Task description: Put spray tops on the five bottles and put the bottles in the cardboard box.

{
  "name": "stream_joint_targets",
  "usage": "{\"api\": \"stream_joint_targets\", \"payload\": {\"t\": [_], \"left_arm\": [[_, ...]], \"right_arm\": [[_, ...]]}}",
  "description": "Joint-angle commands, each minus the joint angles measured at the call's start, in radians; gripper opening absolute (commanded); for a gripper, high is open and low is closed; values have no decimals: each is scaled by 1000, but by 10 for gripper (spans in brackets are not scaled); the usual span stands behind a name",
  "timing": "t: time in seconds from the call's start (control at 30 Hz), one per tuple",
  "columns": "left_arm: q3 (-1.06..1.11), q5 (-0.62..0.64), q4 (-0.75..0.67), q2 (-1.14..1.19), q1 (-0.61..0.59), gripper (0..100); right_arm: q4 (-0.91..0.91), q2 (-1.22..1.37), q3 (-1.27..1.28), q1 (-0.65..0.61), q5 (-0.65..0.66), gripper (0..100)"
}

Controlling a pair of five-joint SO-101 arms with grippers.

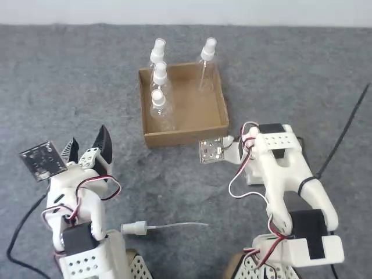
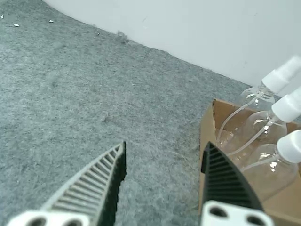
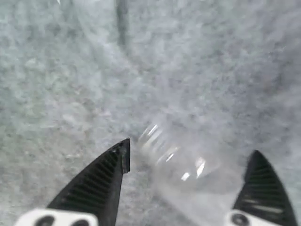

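Left claw (image 1: 87, 138) stands spread and empty in the high view, near the cardboard box (image 1: 186, 135). Four capped bottles (image 1: 160, 104) seem to stand along its walls, leaving the middle free, and the last spray top (image 1: 135, 228) lies on the table (image 1: 70, 75) between the arms, handy to either. Its wrist view shows the same open jaws beside the box wall. Right claw (image 3: 190, 148), in its wrist view, gapes around the fifth bottle (image 3: 183, 169) (lying down, apparently uncapped), probably to seize it.
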Motion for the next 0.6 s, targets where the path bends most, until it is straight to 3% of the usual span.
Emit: {"api": "stream_joint_targets", "payload": {"t": [0.0,0.1,0.57], "left_arm": [[-13,6,-35,-21,-3,246],[-13,6,-35,-21,-3,246],[-12,6,-34,-21,-3,246]], "right_arm": [[-22,-54,3,7,-84,158],[-22,-54,3,8,-133,98],[-24,-68,0,8,-434,97]]}}
